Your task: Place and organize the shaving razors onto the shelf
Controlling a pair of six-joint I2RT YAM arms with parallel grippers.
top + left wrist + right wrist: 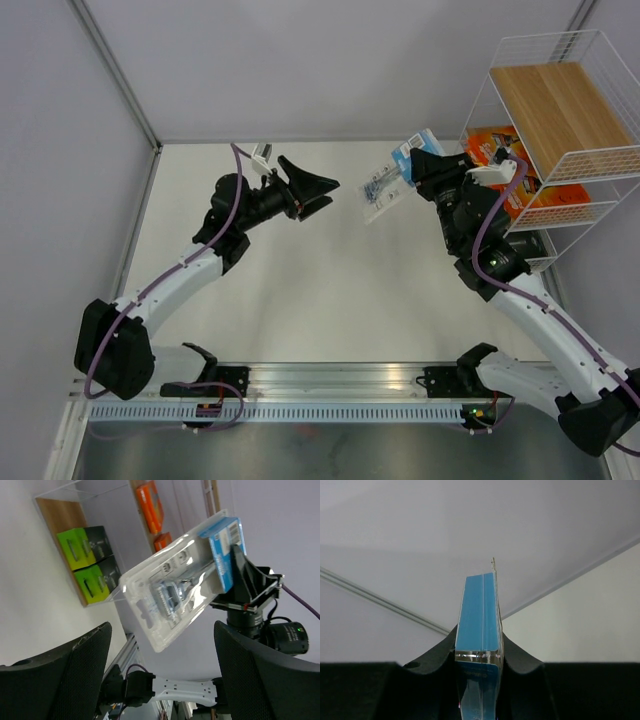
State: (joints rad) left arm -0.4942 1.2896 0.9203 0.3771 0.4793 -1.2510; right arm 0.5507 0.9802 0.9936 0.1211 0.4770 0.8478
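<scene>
While left pincer point(324, 195) gapes empty, right pincer point(416, 168) grips the blister pack point(381, 193) (blue end).

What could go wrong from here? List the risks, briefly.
1. The right jaws pinch the clear plastic blister razor pack only at its blue-card end; the free end could swing or slip.
2. The tall white wire-frame shelf stands close beside that arm; the pack may snag a wire or knock the bright orange razor packs there.
3. The open left jaws sit near the pack's free end and could bump it.
</scene>
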